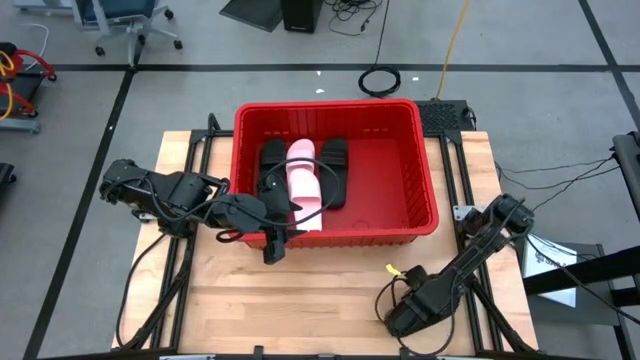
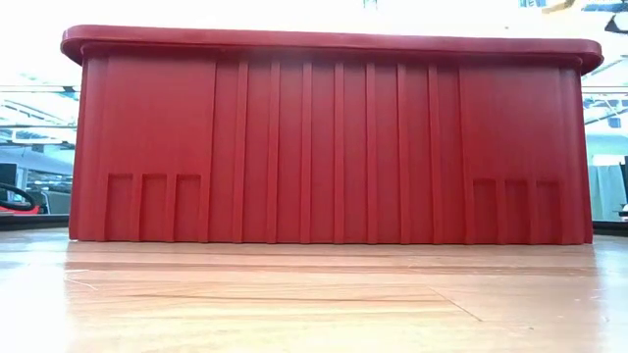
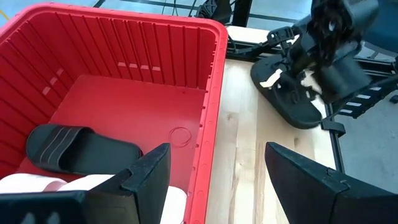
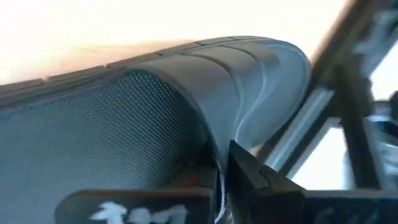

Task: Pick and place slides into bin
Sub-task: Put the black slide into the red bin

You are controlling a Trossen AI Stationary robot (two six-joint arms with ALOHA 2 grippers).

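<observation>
High view first: the bin sits at the far middle of the desk, and inside its left half lie several slides, a pink slide between black ones. The left hand hangs over the bin's near-left rim, fingers spread and holding nothing. The right hand is low on the desk at the near right, well apart from the bin, which lies up and to the left of it. I judge the coming move turns on that diagonal: the right arm must lift its load and carry it far and leftward over the near rim.

Low view: only the bin's near wall fills the picture above the desk; neither hand shows.

Left wrist view: the left hand's own fingers stand apart astride the bin's rim, grasping nothing. One black slide lies on the bin's floor, pink ones just beside it. Across the desk the right hand is down on the last black slide, which rests on the boards outside the bin, its long axis running roughly away from the bin's side.

Right wrist view: the black slide fills the picture, its strap pressed close against the right hand's fingers; the hand seems clenched on it.
</observation>
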